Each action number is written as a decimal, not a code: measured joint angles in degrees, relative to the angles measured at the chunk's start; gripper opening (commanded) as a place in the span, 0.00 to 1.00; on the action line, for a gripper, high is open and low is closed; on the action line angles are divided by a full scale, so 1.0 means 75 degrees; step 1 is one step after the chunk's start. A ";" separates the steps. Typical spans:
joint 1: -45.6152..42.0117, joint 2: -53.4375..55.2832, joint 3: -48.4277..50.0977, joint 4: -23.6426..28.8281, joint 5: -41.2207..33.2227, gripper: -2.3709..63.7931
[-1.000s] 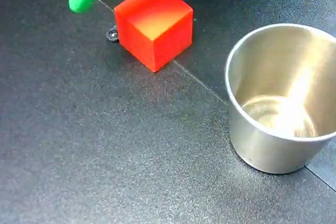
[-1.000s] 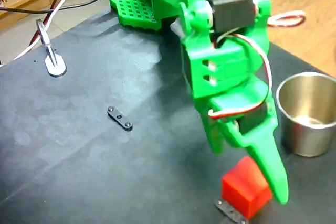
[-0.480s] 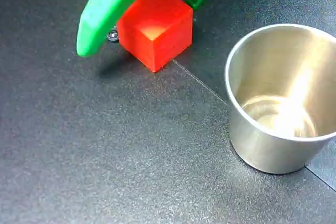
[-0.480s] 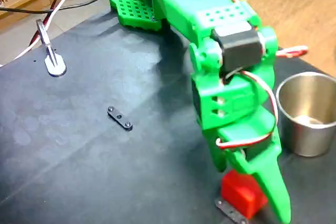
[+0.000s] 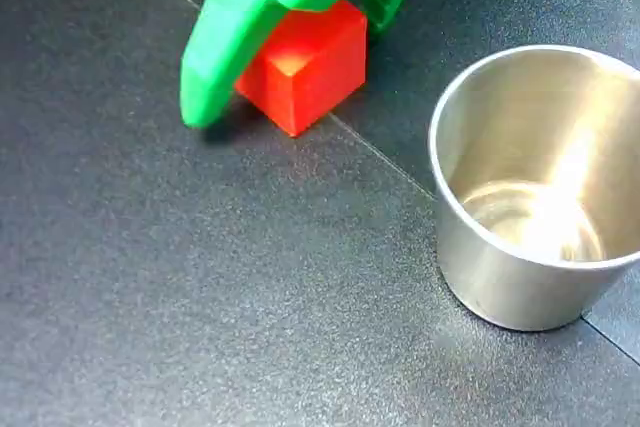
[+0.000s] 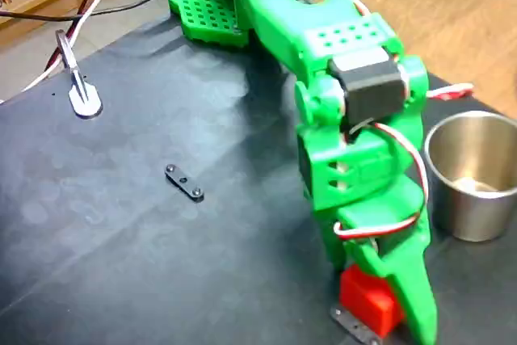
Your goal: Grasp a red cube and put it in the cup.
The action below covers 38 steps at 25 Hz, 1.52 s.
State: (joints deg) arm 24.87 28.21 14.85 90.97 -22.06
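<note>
The red cube (image 5: 310, 67) rests on the black mat, its orange top partly covered by my green gripper (image 5: 295, 62). One long finger (image 5: 215, 67) reaches down along the cube's left side, and the other jaw stands behind its right corner, so the open jaws straddle it. In a fixed view from the other side, the cube (image 6: 365, 306) sits low under the gripper (image 6: 380, 300), with the long finger (image 6: 412, 296) in front of it. The shiny steel cup (image 5: 540, 187) stands upright and empty, right of the cube, also seen as the cup (image 6: 471, 175).
A small black two-hole plate (image 6: 184, 182) lies on the mat (image 6: 121, 240). Another plate (image 6: 355, 325) lies beside the cube. A metal clip stand (image 6: 79, 90) and cables sit at the back left, and the arm's base (image 6: 210, 14) at the back.
The gripper has come down and shifted right over the cube, its long finger now close along the cube's left side. Cube and cup have not moved.
</note>
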 measured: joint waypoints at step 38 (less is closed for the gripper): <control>-0.2414 0.7699 0.4945 0.0035 0.0117 0.03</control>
State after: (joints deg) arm 6.77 85.96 51.94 91.23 -21.18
